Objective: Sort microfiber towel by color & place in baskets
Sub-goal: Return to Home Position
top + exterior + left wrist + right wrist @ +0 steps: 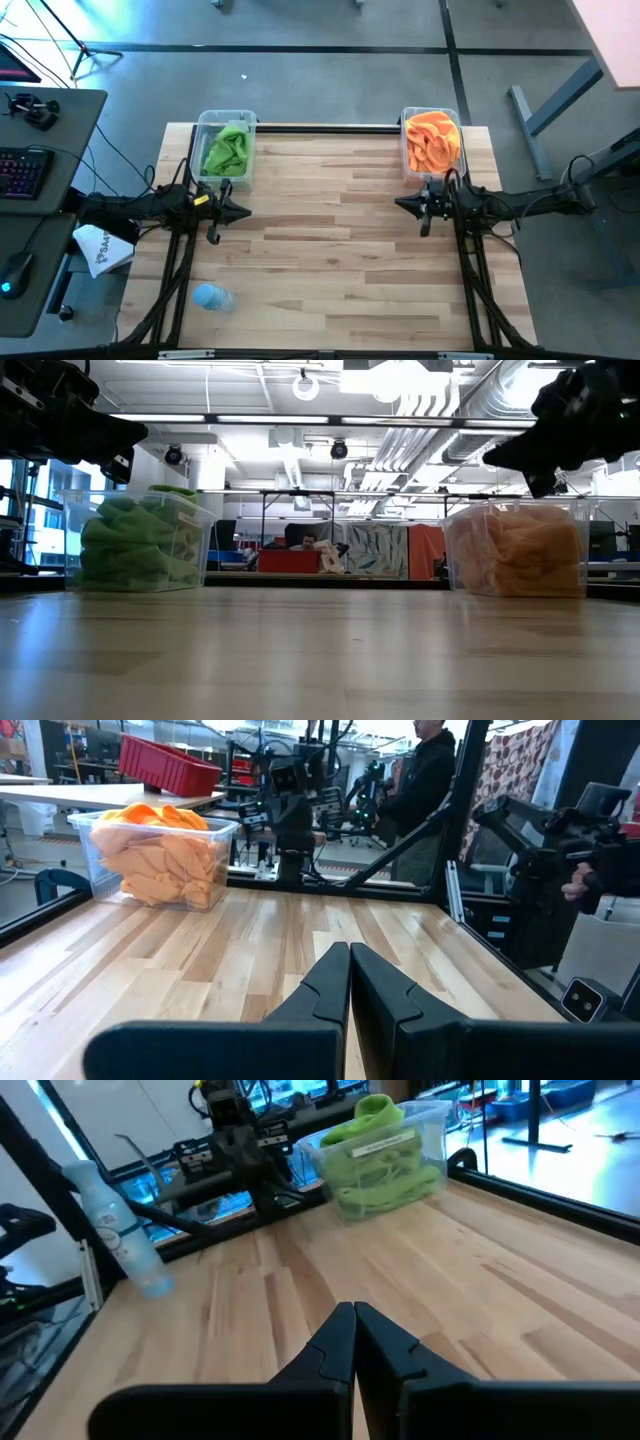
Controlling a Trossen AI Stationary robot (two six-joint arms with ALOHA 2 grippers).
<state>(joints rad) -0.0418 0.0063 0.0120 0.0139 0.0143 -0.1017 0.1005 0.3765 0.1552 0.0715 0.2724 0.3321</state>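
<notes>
Left gripper [349, 958] was fully closed, fingers pressed together, holding nothing; the green microfiber towels [228, 150] lay in the left basket [226, 115] just beyond it. Right gripper [354, 1318] was likewise closed and empty, with the orange microfiber towels [432, 142] in the right basket [431, 111] just beyond it.

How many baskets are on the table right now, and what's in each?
2. The left basket sits at the far-left corner of the table, holding green towels; the right basket sits at the far-right corner, holding orange towels. No others show.
</notes>
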